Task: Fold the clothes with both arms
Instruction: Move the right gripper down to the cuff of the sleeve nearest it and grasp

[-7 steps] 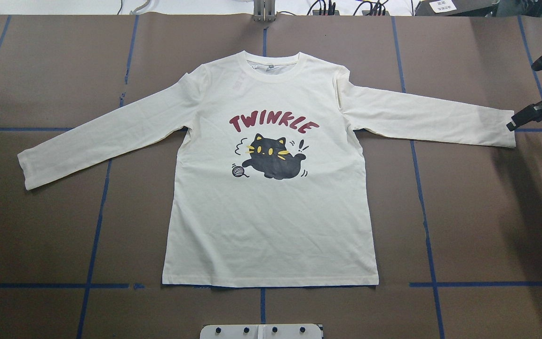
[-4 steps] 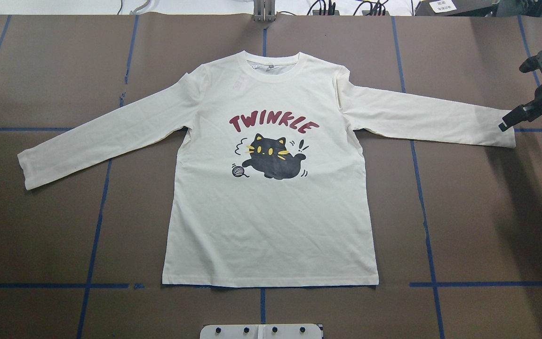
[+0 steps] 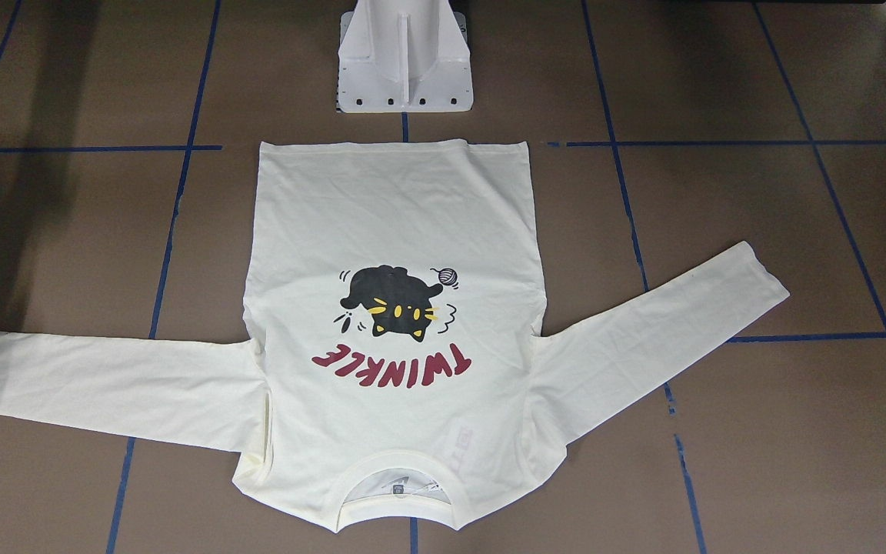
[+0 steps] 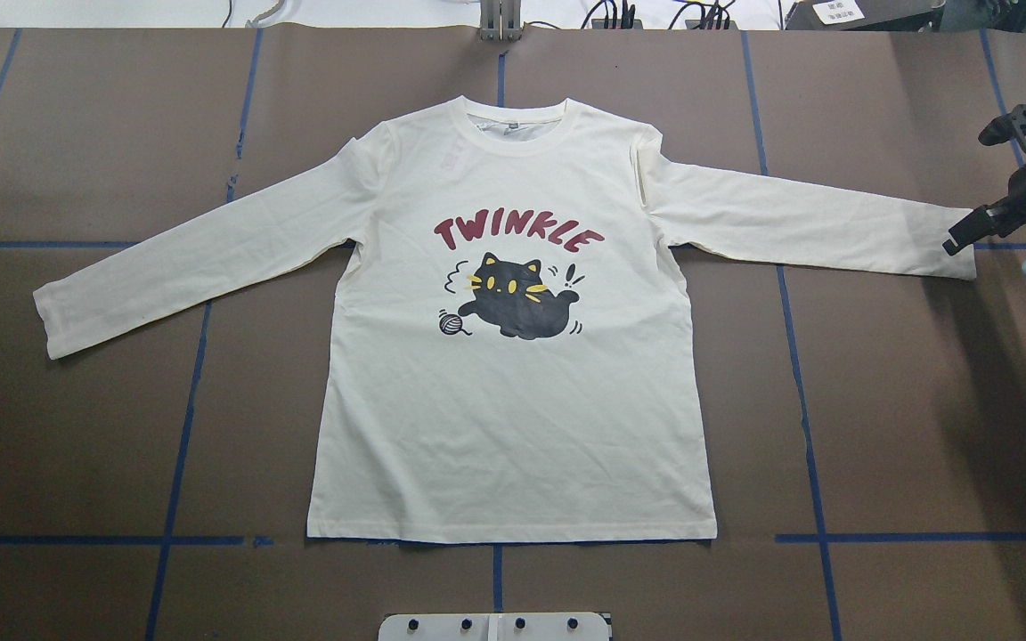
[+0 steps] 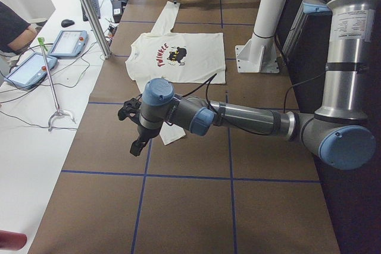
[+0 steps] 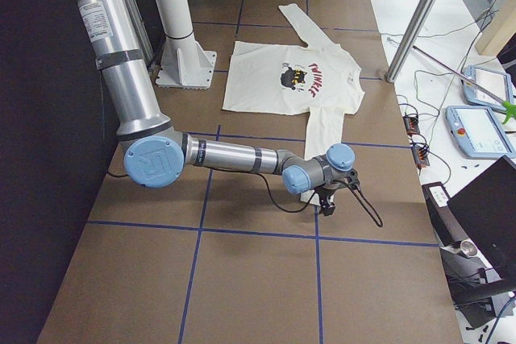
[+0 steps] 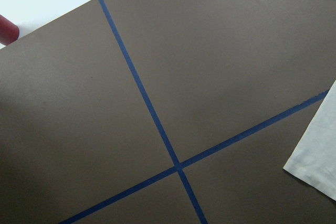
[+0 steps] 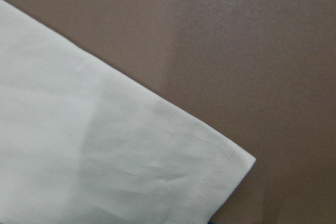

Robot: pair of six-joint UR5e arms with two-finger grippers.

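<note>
Cream T-shirt (image 4: 513,427) flat; left arm (image 5: 250,117) visible only side-on.

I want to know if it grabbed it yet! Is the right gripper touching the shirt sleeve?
Cannot tell. In the overhead view the right gripper overlaps the sleeve cuff, but no view shows whether it rests on it or hangs above.

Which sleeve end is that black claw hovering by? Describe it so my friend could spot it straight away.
Find the cream T-shirt lying flat, cat print up, on the brown table. Follow the sleeve on the robot's right out to its cuff. Unlike the other cuff, this one has the black right gripper at its very end.
</note>
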